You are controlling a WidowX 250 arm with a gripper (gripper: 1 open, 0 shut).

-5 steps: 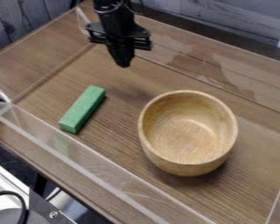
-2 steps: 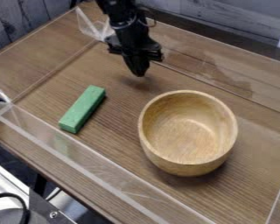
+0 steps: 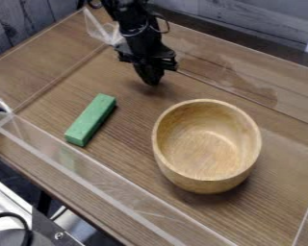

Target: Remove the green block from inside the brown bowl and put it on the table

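The green block lies flat on the table at the left, well clear of the bowl. To its right stands the brown bowl, upright, with nothing inside it. My gripper hangs from the black arm at the top centre, pointing down above bare wood behind the bowl and to the upper right of the block. It holds nothing. Its fingers look close together, and I cannot make out a gap between them.
Low clear plastic walls run along the table's left and front edges. Bare wood lies between the block and the bowl, and behind the bowl to the right.
The gripper has moved right and down towards the table behind the bowl, then stayed at about the same height. Block and bowl have not moved.
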